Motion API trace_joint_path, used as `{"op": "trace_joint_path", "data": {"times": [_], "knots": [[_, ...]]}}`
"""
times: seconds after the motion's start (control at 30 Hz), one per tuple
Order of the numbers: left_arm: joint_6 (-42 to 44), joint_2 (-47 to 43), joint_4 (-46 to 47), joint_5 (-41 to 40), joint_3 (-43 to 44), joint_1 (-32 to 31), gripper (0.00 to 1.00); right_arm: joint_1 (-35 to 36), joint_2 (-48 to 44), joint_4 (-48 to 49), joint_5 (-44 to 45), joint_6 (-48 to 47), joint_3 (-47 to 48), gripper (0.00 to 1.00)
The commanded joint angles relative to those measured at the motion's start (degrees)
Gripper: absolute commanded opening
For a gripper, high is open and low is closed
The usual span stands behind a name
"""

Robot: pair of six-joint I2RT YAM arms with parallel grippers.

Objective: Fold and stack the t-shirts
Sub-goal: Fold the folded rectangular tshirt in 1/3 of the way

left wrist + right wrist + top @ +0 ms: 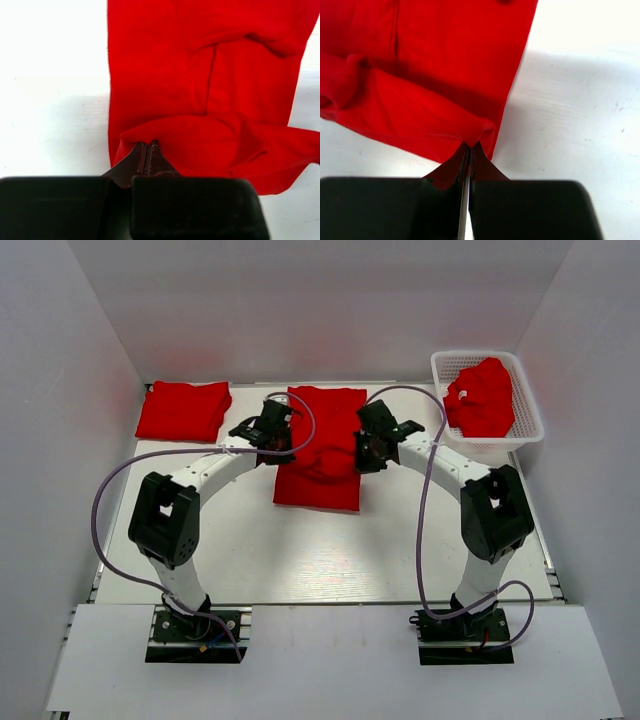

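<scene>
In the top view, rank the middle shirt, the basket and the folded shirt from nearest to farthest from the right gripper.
1. The middle shirt, held in the right gripper.
2. The basket, back right.
3. The folded shirt, back left.

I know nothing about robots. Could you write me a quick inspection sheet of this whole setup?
Surface: white table.
Job's things: middle t-shirt partly folded, lifted at two edges; folded t-shirt at far left; crumpled t-shirt in white basket at far right.
Clutter: nothing seen.
Grippers: left gripper and right gripper each shut on the middle t-shirt's edge.
Cables: purple left cable and right cable loop beside the arms.
Surroundings: white walls on three sides.
</scene>
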Motion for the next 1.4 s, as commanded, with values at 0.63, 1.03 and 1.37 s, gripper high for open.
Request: {"op": "trace_joint_path", "data": {"times": [0.63, 1.03, 1.37], "knots": [[6.37, 8.35, 15.65, 5.54, 3.03, 4.19, 0.0, -5.75, 12.05, -1.12, -0.72, -2.93, 13.15, 0.0], [4.62, 12.04, 16.88, 3.69, 2.43, 5.25, 0.0, -7.07, 15.3, 2.22, -2.74, -5.74, 15.35, 0.0], [4.09, 6.86, 17.41, 2.64, -0.04, 5.77, 0.0, -7.07, 14.69, 2.93, -5.9, -6.27, 15.0, 0.0]]}}
